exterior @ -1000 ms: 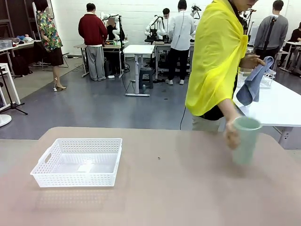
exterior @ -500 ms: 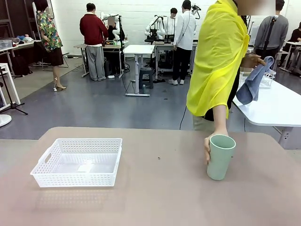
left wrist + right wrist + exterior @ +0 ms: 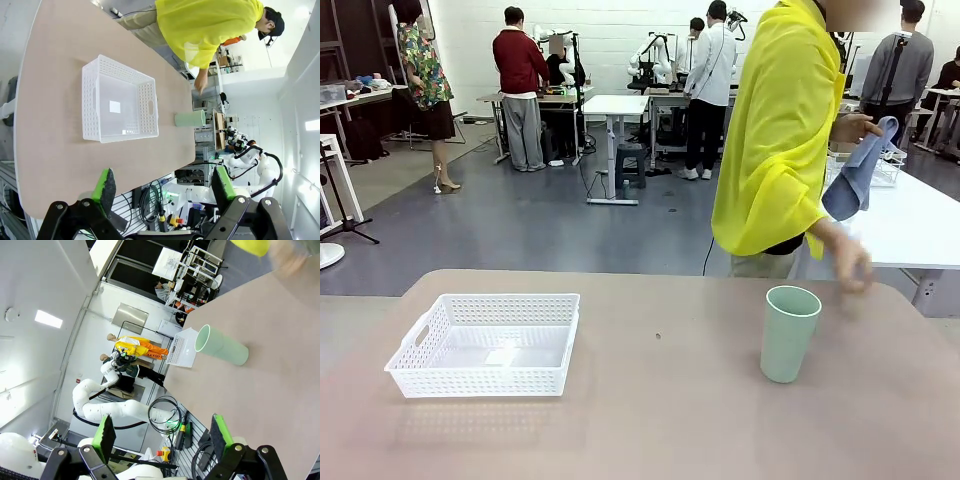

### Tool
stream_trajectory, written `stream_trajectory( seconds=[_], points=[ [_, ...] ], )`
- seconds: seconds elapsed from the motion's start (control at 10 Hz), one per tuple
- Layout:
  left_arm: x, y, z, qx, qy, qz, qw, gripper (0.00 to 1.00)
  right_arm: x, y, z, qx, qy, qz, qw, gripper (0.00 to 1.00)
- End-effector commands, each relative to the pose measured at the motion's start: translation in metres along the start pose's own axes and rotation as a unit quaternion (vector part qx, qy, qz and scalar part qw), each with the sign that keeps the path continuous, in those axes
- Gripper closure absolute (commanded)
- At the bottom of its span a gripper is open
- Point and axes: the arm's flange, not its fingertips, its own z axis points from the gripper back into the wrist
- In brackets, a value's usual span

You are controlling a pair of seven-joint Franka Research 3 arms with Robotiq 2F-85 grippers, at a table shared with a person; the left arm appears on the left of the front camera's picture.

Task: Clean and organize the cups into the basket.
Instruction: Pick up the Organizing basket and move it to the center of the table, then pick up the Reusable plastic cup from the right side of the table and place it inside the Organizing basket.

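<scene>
Cup (image 3: 789,333) stands ahead of right claw (image 3: 162,430); likely light, stiff, slick; take mid-body. Right claw, left claw (image 3: 164,182) spread wide, empty.

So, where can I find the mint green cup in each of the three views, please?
Front view: the green cup stands upright, right of centre; the white basket is at left.
Left wrist view: the cup appears sideways at centre, right of the basket.
Right wrist view: the cup appears sideways, upper centre, the basket beyond its rim.
Shared landmark: the white basket.
</scene>
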Motion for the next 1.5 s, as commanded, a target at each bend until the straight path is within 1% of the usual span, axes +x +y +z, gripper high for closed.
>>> stream_trajectory(
  seconds=[0.0, 0.1, 0.2, 0.3, 0.4, 0.5, 0.6, 0.7, 0.8, 0.9, 1.0, 1.1, 1.2, 1.3, 1.4],
  points=[
    [0.000, 0.000, 0.000, 0.000, 0.000, 0.000, 1.000, 0.00, -0.003, 0.001, -0.015, -0.025, 0.072, 0.083, 0.994, 0.00],
    [0.009, -0.009, -0.011, 0.059, -0.030, -0.024, 0.998, 0.00, -0.004, 0.004, -0.033, -0.038, 0.137, 0.172, 0.975, 0.00],
    [0.015, -0.026, -0.023, 0.106, 0.007, -0.030, 0.994, 0.00, 0.001, 0.003, -0.057, -0.077, 0.142, 0.234, 0.959, 0.00],
    [0.023, -0.048, -0.037, 0.146, 0.005, -0.046, 0.988, 0.00, 0.012, -0.003, -0.082, -0.124, 0.123, 0.288, 0.942, 0.00],
    [0.033, -0.070, -0.058, 0.193, 0.028, -0.041, 0.980, 0.00, 0.023, -0.015, -0.110, -0.153, 0.110, 0.339, 0.921, 0.00],
    [0.044, -0.085, -0.082, 0.238, 0.049, -0.029, 0.970, 0.00, 0.030, -0.027, -0.134, -0.162, 0.093, 0.385, 0.904, 0.00],
    [0.053, -0.095, -0.107, 0.284, 0.057, -0.022, 0.957, 0.00, 0.036, -0.041, -0.154, -0.151, 0.077, 0.411, 0.896, 0.00],
    [0.057, -0.101, -0.133, 0.334, 0.052, -0.018, 0.941, 0.00, 0.036, -0.054, -0.172, -0.139, 0.080, 0.426, 0.890, 0.00],
    [0.060, -0.104, -0.161, 0.369, 0.031, -0.019, 0.929, 0.00, 0.033, -0.068, -0.187, -0.123, 0.090, 0.440, 0.885, 0.00],
    [0.060, -0.102, -0.182, 0.405, 0.009, -0.021, 0.914, 0.00, 0.028, -0.075, -0.197, -0.105, 0.111, 0.440, 0.885, 0.00],
    [0.059, -0.100, -0.198, 0.418, -0.003, -0.020, 0.908, 0.00, 0.026, -0.080, -0.201, -0.092, 0.121, 0.429, 0.890, 0.00],
    [0.054, -0.102, -0.207, 0.401, -0.016, -0.035, 0.915, 0.00, 0.024, -0.079, -0.202, -0.087, 0.116, 0.425, 0.894, 0.00],
    [0.049, -0.105, -0.202, 0.360, -0.025, -0.061, 0.931, 0.00, 0.021, -0.073, -0.196, -0.072, 0.106, 0.390, 0.912, 0.00],
    [0.060, -0.106, -0.204, 0.399, -0.003, -0.036, 0.916, 0.00, 0.022, -0.081, -0.208, -0.098, 0.112, 0.424, 0.894, 0.00],
    [0.060, -0.106, -0.204, 0.399, -0.003, -0.036, 0.916, 0.00, 0.022, -0.081, -0.208, -0.098, 0.112, 0.424, 0.894, 0.00]
  ],
)
